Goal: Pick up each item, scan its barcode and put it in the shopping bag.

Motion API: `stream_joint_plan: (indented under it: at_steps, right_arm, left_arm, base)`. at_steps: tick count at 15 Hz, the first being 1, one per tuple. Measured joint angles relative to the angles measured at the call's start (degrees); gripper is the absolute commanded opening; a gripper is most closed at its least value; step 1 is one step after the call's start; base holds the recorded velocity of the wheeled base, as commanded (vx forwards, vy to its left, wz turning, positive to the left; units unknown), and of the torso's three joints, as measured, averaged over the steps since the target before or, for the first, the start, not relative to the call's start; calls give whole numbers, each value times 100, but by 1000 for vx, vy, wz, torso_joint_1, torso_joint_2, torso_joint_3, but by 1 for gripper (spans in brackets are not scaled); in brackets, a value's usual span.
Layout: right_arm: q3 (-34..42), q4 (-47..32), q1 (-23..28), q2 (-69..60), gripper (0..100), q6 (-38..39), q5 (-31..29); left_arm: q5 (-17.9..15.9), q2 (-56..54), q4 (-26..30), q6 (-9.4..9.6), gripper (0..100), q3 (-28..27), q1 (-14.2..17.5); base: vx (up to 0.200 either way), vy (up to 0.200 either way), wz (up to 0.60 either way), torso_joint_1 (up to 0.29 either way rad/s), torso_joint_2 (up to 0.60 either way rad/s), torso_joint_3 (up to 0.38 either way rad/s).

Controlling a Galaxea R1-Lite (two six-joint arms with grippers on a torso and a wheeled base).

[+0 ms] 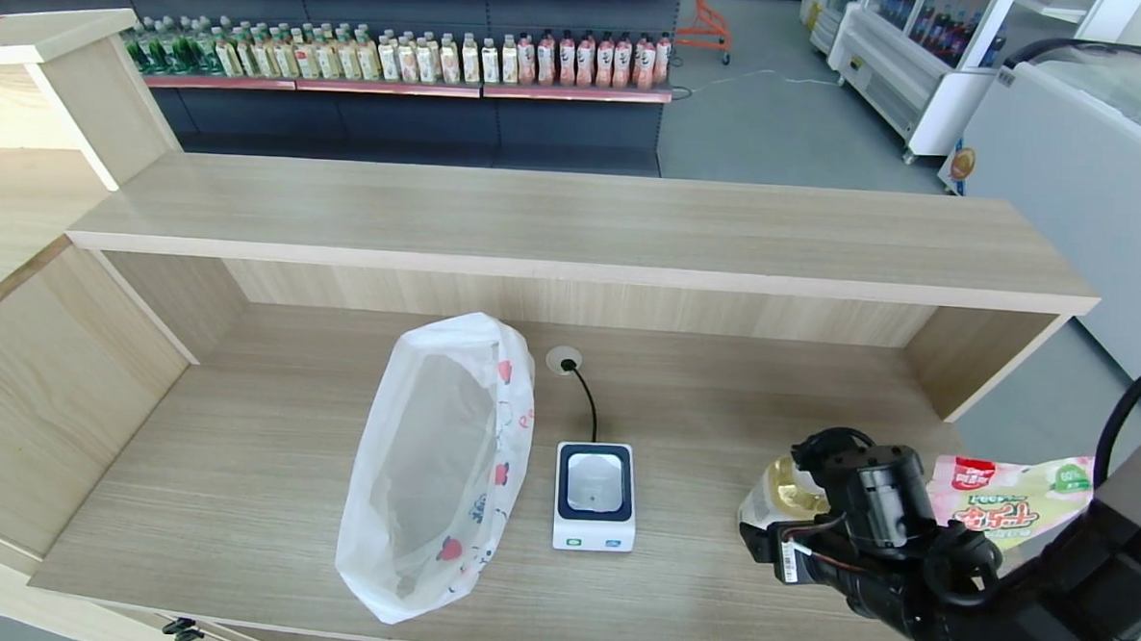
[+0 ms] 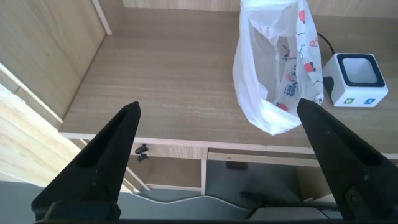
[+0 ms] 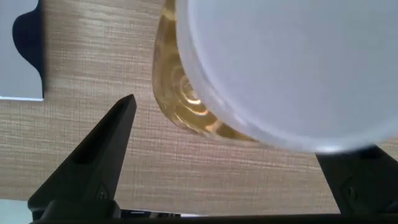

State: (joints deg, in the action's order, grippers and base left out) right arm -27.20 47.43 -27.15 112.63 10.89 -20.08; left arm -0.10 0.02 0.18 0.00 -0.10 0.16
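Note:
A white plastic shopping bag (image 1: 439,459) with red prints lies open on the wooden counter, left of the white barcode scanner (image 1: 595,495). At the counter's right end stands a clear container (image 1: 780,489) of golden liquid with a white lid. My right gripper (image 3: 224,134) is open, one finger (image 3: 93,168) on each side of the container (image 3: 186,106), the nearer one apart from it. A pink-and-green snack packet (image 1: 1015,499) lies just right of it. My left gripper (image 2: 219,106) hangs open with nothing in it over the counter's front edge, left of the bag (image 2: 280,68).
A raised shelf (image 1: 584,225) runs along the back of the counter, with side walls at both ends. The scanner's black cable (image 1: 586,398) goes to a grommet behind it. Bare counter (image 1: 237,460) lies left of the bag. Store shelves and freezers stand beyond.

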Motion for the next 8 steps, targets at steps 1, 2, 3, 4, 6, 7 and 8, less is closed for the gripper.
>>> stream_joint_plan:
  at_steps: [1,2,3,4,6,7,8]
  right_arm:
    - [-77,158,-5,123,100,-2,0]
    - [-118,251,-7,232,100,-2,2]
    - [-140,427,-7,335,100,-9,2]
    - [-152,657,-7,443,100,-11,2]
    - [-174,965,-11,645,100,-33,2]
    - [-207,1068,-9,730,100,-41,-1]
    - [-257,1168,-7,827,100,-52,-1]
  left_arm:
    - [0,0,0,0,100,0,0]
    - [0,0,0,0,100,0,0]
    - [0,0,-2,0,100,0,0]
    - [0,0,0,0,100,0,0]
    - [0,0,0,0,100,0,0]
    - [0,0,0,0,100,0,0]
    - [0,0,0,0,100,0,0]
  base:
    - [0,0,0,0,0,0]
    - [0,0,0,0,0,0]
    - [0,0,0,0,0,0]
    - [0,0,0,0,0,0]
    - [0,0,0,0,0,0]
    - [0,0,0,0,0,0]
    - [0,0,0,0,0,0]
